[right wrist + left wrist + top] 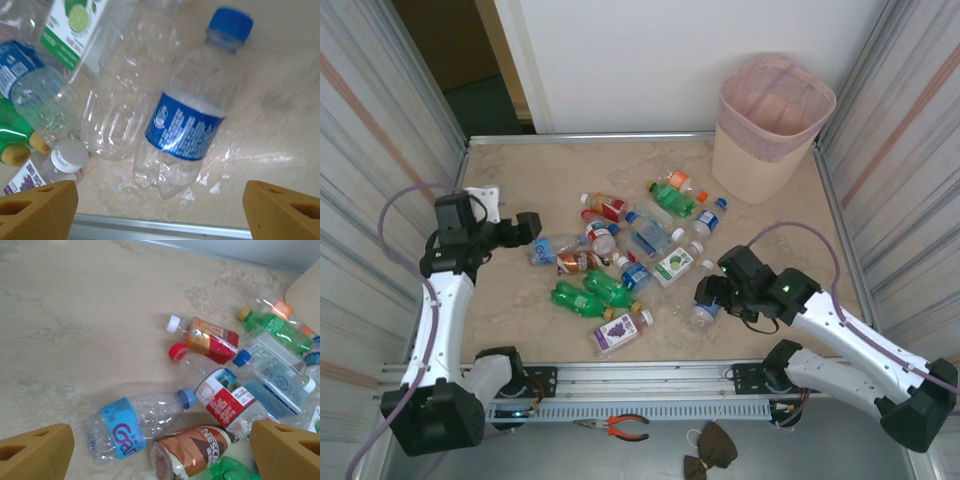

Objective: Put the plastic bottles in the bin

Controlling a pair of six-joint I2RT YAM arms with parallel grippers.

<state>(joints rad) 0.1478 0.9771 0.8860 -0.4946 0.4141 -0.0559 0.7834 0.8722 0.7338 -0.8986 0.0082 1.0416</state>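
Several plastic bottles [620, 255] lie scattered on their sides across the middle of the table, green, clear and colour-labelled. The pale pink bin [770, 125] stands upright at the far right corner. My left gripper [525, 230] hovers open at the heap's left edge. Below its open span [160, 450] lie a clear bottle with a light-blue label [135, 427] and a brown-labelled bottle [192, 450]. My right gripper [710, 295] is open near the front edge, above a clear blue-capped bottle [703, 312]. That bottle [192, 120] lies ahead of the open right gripper [160, 210], untouched.
A metal rail [160, 231] runs along the table's front edge just under the right gripper. Corrugated walls close both sides. Pliers [615, 427] lie below the front rail. A white bracket [485, 198] sits on my left arm. Bare table lies left of the heap.
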